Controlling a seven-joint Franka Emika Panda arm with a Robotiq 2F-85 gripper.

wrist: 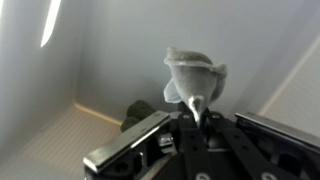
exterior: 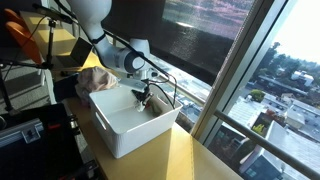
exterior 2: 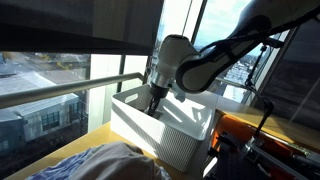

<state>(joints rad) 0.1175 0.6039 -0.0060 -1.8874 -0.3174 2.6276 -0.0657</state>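
Observation:
My gripper (wrist: 197, 118) is shut on a small grey cloth (wrist: 192, 75), pinching its narrow end so the bunched part hangs over the inside of a white plastic bin (wrist: 90, 50). A dark item (wrist: 140, 108) lies on the bin floor beneath it. In both exterior views the gripper (exterior: 143, 95) (exterior 2: 153, 103) reaches down just inside the bin (exterior: 125, 135) (exterior 2: 170, 135), near its far wall. The held cloth is too small to make out there.
A heap of light laundry (exterior: 97, 78) lies beside the bin on the wooden table (exterior: 200, 160), and it also fills the foreground in an exterior view (exterior 2: 100, 162). Tall windows with a railing (exterior 2: 60, 90) stand close by. Equipment stands (exterior: 25, 60) are behind.

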